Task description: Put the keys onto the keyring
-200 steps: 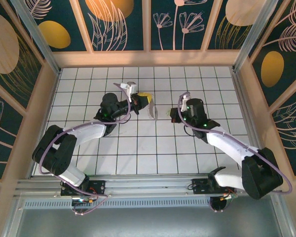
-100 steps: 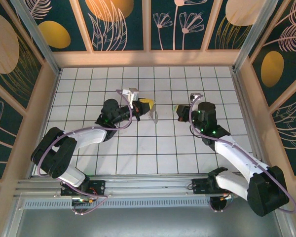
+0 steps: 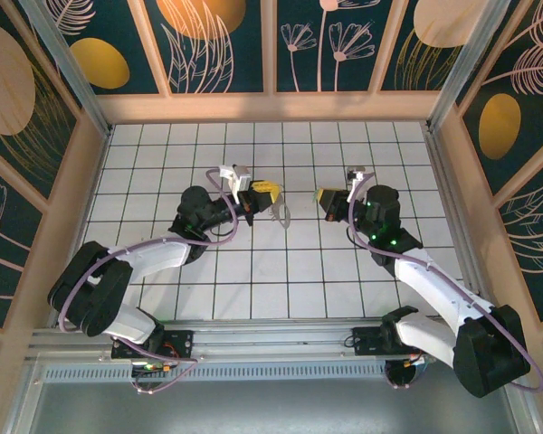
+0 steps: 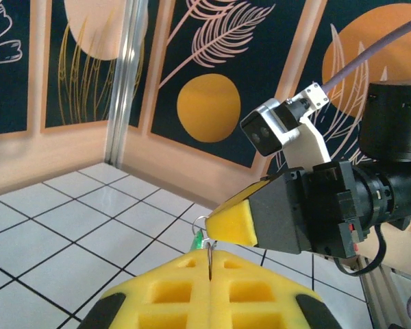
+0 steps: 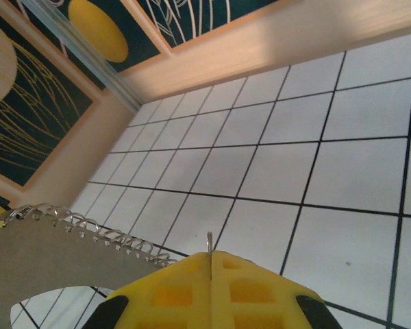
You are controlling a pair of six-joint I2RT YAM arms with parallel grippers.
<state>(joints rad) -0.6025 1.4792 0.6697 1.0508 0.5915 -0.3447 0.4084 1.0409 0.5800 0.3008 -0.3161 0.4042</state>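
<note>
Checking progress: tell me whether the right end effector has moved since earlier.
Yes. The right end effector shifted slightly toward the back wall and rightward against the tile grid.

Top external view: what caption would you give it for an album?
Over white tiles, the left gripper holds the keyring toward the right gripper, which pinches the key.

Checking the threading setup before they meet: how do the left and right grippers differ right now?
The left gripper points rightward and pinches the keyring; the right gripper points back at it and seems to pinch the green-headed key. The keyring sticks out well past the left gripper's pads, while the key barely clears the right gripper's. Both are shut, yellow-padded, tips facing, apart.
</note>
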